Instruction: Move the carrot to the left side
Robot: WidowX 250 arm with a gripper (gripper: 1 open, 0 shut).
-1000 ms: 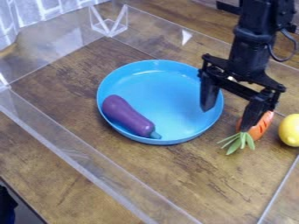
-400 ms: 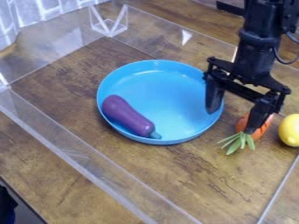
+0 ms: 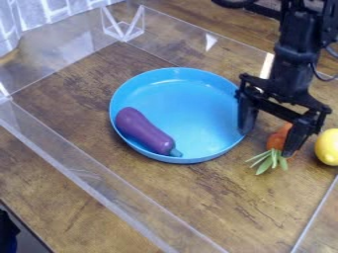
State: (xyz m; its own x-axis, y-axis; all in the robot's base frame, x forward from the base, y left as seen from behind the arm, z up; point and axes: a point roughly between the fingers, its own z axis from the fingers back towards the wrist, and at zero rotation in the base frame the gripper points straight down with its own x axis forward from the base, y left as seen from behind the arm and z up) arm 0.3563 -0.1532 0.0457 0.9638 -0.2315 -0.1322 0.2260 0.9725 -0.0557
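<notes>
Change noted over the last second: the gripper (image 3: 272, 132) has shifted a little to the right and lower in the frame, and its dark fingers now hide more of the carrot (image 3: 279, 139). The carrot itself shows no clear shift; it lies on the wooden table (image 3: 79, 91) at the right of the frame, between the blue bowl (image 3: 199, 107) and the yellow lemon (image 3: 329, 146), orange body partly covered, green leaves (image 3: 268, 162) pointing down and slightly left. The purple eggplant (image 3: 142, 128) rests in the bowl as in the prior views. Reading for the task: the arm appears to be lining up for the pick; transport to the left has not begun. Pose: the arm (image 3: 298, 40) enters from the upper right and reaches downward, the gripper spread across the carrot's upper part, one finger by the bowl's right rim, the other on the lemon side. Jaws stand wide open, with no grip on anything; whether a fingertip touches the carrot or the rim cannot be told from this angle. Judged next step: lower around the orange body, close, then lift before going left. Risks: the left-hand finger catching the rim, or the other nudging the lemon.
</notes>
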